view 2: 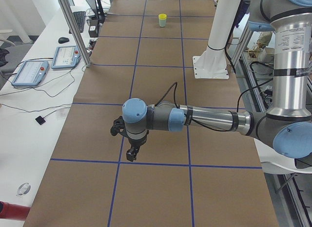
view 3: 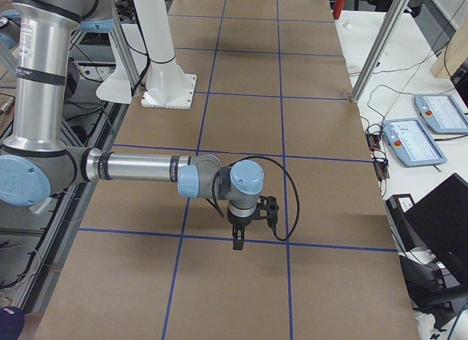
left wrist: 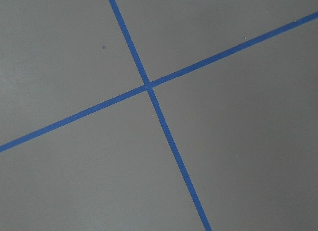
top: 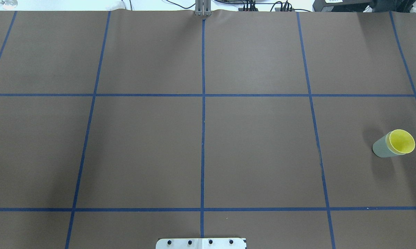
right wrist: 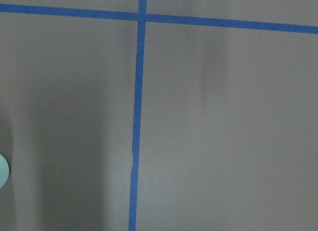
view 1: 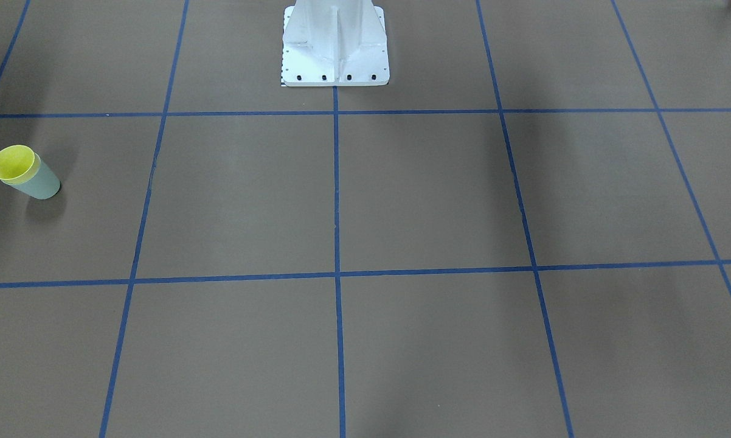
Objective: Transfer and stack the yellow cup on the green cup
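Note:
The yellow cup (view 1: 13, 163) sits nested inside the green cup (view 1: 42, 184); only its rim and inside show. The pair stands upright on the brown table at the robot's far right, also in the overhead view: the yellow cup (top: 401, 141) and the green cup (top: 381, 148). They are small at the far end in the exterior left view (view 2: 162, 19). My left gripper (view 2: 130, 155) hangs above the table, far from the cups. My right gripper (view 3: 237, 241) hangs above the table too, holding nothing. Both are open. No fingers show in the wrist views.
The white robot pedestal (view 1: 335, 55) stands at the table's back middle. Blue tape lines (top: 203, 121) divide the brown surface into squares. Side benches hold tablets (view 2: 68, 56) and cables, with metal posts (view 3: 376, 51) at the table's edge.

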You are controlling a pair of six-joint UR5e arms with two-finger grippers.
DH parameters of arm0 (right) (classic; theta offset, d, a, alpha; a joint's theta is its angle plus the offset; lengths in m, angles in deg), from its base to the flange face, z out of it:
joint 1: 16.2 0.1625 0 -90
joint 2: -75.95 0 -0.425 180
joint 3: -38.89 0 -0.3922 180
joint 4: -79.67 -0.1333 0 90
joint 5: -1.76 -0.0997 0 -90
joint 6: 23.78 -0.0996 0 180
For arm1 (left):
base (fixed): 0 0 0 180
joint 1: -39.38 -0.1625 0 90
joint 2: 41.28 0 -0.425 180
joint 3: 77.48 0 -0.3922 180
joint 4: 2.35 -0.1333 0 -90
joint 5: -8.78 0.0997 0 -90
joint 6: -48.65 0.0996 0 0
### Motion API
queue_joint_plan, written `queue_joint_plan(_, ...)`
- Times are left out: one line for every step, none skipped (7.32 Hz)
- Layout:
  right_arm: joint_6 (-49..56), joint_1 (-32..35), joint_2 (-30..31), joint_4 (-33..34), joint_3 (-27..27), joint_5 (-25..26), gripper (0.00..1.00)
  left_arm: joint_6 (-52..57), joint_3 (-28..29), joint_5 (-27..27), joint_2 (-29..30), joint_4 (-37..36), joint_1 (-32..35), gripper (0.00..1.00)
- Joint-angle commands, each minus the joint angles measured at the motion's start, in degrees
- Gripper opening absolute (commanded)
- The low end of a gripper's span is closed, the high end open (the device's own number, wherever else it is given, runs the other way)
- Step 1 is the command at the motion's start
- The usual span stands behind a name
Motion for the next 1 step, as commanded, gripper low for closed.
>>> queue_joint_plan(-0.3,0.0,-0.6,0.0,-0.1,-0.1,0.99,0.0,0.4,0.2,-1.9,0.0,0.1,1.0)
